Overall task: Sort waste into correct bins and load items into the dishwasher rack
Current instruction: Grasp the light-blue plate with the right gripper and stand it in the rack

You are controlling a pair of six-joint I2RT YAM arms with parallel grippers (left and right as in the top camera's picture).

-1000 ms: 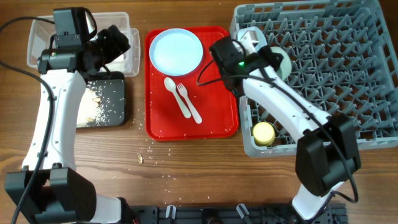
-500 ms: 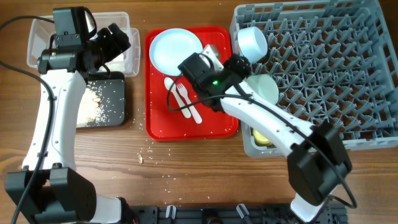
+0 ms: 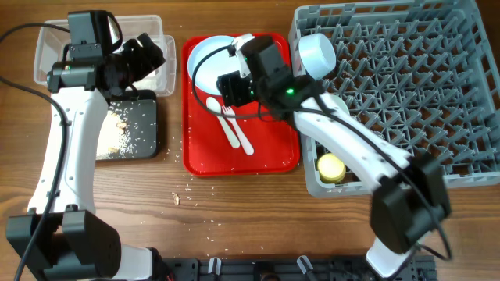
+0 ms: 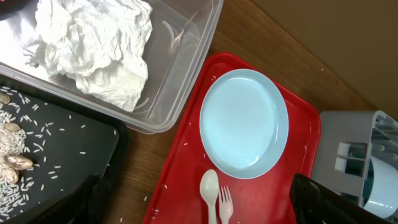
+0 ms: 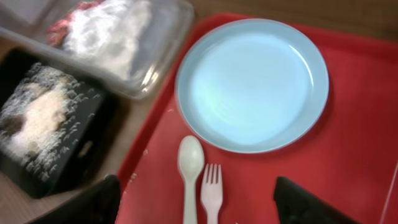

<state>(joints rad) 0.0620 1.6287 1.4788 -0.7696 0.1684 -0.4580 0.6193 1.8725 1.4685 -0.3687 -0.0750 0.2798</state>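
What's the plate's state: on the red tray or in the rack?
On the red tray: plate lies flat beside spoon and fork, outside the rack.

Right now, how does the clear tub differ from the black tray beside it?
The clear tub is see-through with tall walls; the black tray is dark and shallow. The tub holds a crumpled napkin; the tray holds rice-like crumbs and brown scraps. Both are rectangular and sit next to each other beside the red tray.

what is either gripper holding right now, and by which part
Nothing is held: the left gripper and the right gripper are both open, with nothing between their fingers.
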